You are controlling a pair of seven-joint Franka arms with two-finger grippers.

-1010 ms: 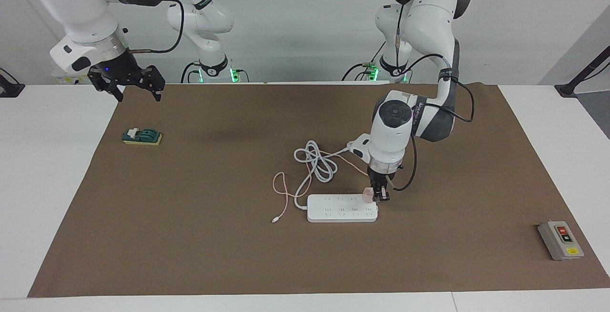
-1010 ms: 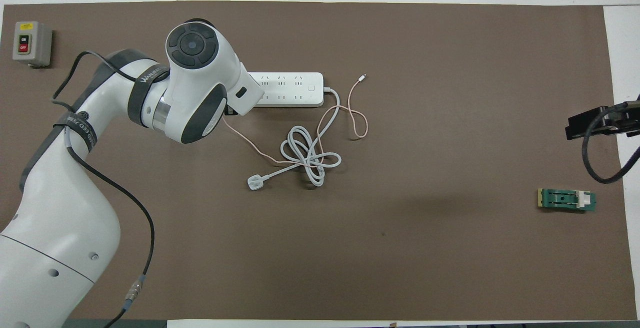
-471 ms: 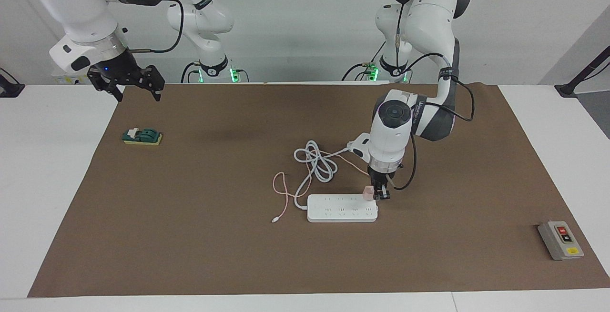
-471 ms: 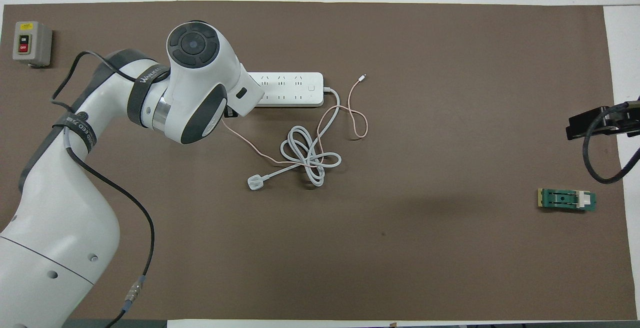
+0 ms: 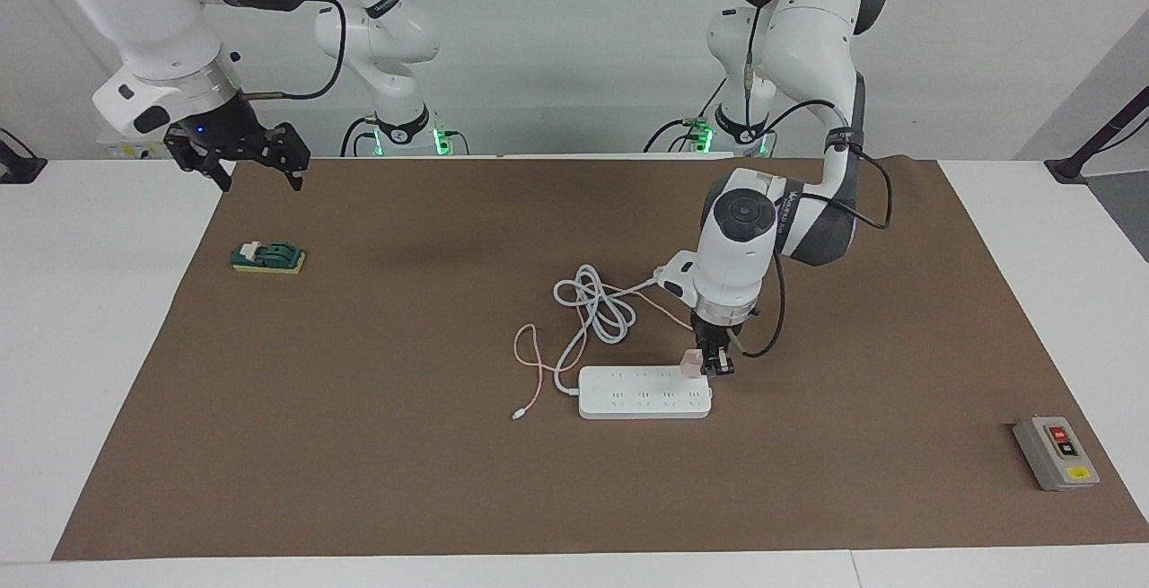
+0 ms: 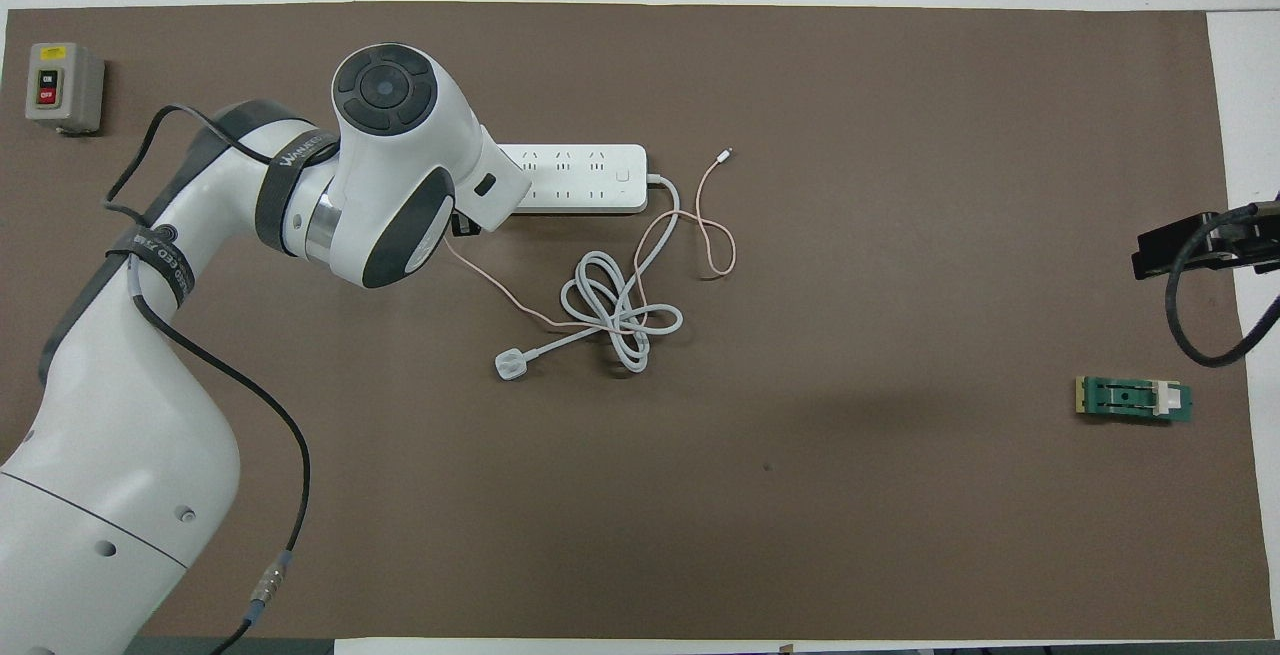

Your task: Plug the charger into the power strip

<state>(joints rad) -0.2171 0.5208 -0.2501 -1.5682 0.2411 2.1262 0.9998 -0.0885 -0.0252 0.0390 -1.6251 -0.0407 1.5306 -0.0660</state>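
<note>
The left pincer (image 5: 715, 366) is clamped on the charger (image 5: 692, 363), which sits at the strip's (image 5: 644, 392) end socket. The charger looks light, rigid and smooth, so gripping its flat sides seems best. The right pincer (image 5: 251, 160) waits, wide open and empty.

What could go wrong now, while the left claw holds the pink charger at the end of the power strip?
1. The left claw grips the charger over the very end of the power strip; slightly off the socket, the prongs may miss.
2. The strip lies loose on the mat, so pushing may slide it.
3. The pink cable crosses the strip's coiled cord and could snag.
</note>
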